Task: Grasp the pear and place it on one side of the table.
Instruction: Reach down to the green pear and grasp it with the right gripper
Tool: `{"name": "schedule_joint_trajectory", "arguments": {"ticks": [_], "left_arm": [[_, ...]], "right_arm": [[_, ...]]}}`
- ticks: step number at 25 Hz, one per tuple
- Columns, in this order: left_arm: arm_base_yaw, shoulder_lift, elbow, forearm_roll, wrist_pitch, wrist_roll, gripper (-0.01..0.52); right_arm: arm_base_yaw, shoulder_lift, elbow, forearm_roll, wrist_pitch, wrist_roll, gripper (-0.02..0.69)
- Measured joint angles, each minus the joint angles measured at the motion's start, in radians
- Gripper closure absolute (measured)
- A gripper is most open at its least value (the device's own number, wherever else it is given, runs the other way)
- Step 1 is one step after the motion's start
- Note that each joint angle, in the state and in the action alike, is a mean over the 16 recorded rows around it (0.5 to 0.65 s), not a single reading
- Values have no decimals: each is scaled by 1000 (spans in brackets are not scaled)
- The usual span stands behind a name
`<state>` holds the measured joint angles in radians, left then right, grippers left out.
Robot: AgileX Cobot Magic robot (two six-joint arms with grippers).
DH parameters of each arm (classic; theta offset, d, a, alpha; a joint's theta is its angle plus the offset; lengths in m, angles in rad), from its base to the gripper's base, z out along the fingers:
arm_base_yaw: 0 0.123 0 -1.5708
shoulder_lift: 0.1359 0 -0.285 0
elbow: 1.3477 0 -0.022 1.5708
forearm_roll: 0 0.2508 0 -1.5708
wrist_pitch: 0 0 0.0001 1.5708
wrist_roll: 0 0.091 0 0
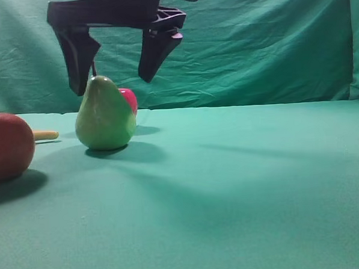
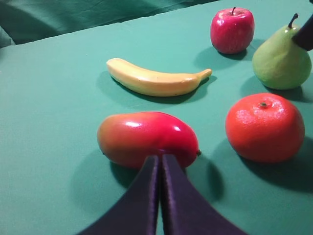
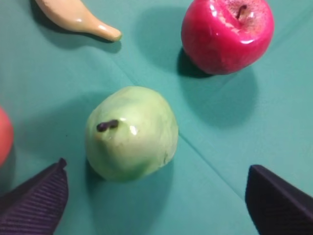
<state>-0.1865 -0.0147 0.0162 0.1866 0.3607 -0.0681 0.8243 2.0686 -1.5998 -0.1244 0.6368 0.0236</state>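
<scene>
Closest to my left wrist lens, the left tool (image 2: 160, 164) has its two dark fingers pressed flat together with nothing between them, their tips just in front of a red-and-orange mango (image 2: 146, 138) lying on the bench (image 2: 49, 122).

The pear (image 1: 105, 114) stands upright on the green cloth, toward the left side of the bench in the high view, stem up and casting a shadow to its right. From the right wrist camera I look almost straight down on it (image 3: 131, 132): the short dark stem points at me and the fruit sits free on the cloth. The right tool (image 1: 113, 79) hangs above it with its fingers spread wide apart, one finger (image 3: 34, 203) to the pear's left and the other (image 3: 279, 198) well off to its right; neither touches the skin (the left one comes close to the pear's shoulder in the high view, but I see a gap from above).

Just behind the pear is a red apple (image 3: 227, 34), near but apart from it. A yellow banana (image 2: 156, 78) lies farther left, its tip pointing toward the apple. A round orange-red fruit (image 2: 265, 128) sits near the pear on the camera side in the left wrist view, beside the mango. A wrinkled green backdrop (image 1: 253, 46) closes the scene behind the bench.
</scene>
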Motion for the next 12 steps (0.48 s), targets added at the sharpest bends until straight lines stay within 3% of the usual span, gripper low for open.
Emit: {"name": "schedule_joint_trajectory", "arguments": {"ticks": [12], "left_arm": [[0,0,0,0,0,0,514]], "right_arm": [[-21,18,-79,-1,82,22,165]]}}
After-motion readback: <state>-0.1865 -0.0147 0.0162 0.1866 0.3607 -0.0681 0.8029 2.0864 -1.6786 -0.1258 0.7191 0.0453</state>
